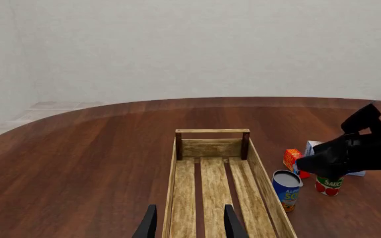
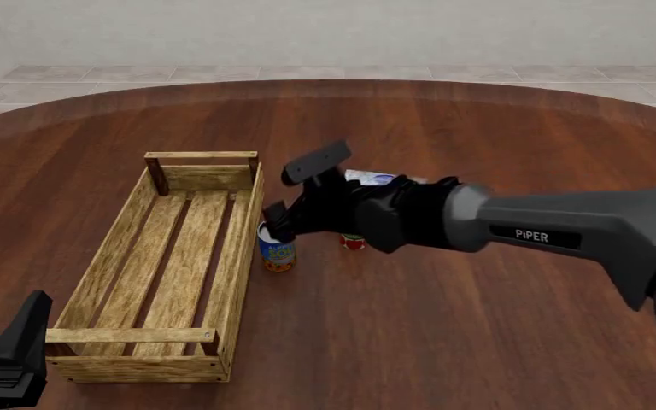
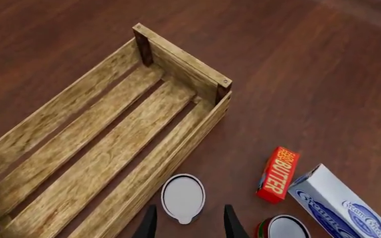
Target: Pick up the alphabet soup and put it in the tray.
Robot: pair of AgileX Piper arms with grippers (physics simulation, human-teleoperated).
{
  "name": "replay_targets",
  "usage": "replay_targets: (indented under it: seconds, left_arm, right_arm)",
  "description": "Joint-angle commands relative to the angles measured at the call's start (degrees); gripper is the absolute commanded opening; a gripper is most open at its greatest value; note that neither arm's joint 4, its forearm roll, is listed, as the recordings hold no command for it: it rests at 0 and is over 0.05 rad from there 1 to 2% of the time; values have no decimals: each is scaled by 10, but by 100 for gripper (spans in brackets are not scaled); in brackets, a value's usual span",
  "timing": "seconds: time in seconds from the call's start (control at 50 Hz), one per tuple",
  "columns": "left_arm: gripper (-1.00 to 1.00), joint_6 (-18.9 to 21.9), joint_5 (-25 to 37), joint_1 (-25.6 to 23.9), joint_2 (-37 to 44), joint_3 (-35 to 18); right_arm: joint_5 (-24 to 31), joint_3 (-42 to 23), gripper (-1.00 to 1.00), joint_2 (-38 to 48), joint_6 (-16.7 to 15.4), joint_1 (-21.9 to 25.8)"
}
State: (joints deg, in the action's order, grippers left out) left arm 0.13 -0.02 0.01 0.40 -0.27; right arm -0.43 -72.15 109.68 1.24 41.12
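Note:
The alphabet soup (image 2: 277, 254) is a small can with a blue label, an orange-yellow lower band and a grey top. It stands upright on the table, just outside the tray's right wall. It also shows in the left wrist view (image 1: 286, 188) and the right wrist view (image 3: 182, 197). The tray (image 2: 108, 256) is a long light-wood slatted crate with nothing in it. My right gripper (image 3: 190, 223) is open and hovers right above the can (image 2: 280, 220), with its fingers on either side of the can's top and not touching it. My left gripper (image 1: 190, 225) is open and empty by the tray's near left corner.
A red-and-green labelled can (image 2: 354, 243) stands just right of the soup. Behind it lie a red butter box (image 3: 278, 173) and a white-and-blue carton (image 3: 339, 203). The right arm (image 1: 359, 148) reaches over these. The dark wood table (image 2: 477, 342) has a rounded far edge.

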Motion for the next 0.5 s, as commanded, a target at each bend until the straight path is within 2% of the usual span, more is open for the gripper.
replay_targets:
  seconds: [0.02,0.5]
  left_arm:
    - [100,0,1,0,-2,1]
    - [100,0,1,1,-2,1]
  right_arm:
    - [10,-11,100,15,1,-4]
    - [21,-26,100,44,3,-2]
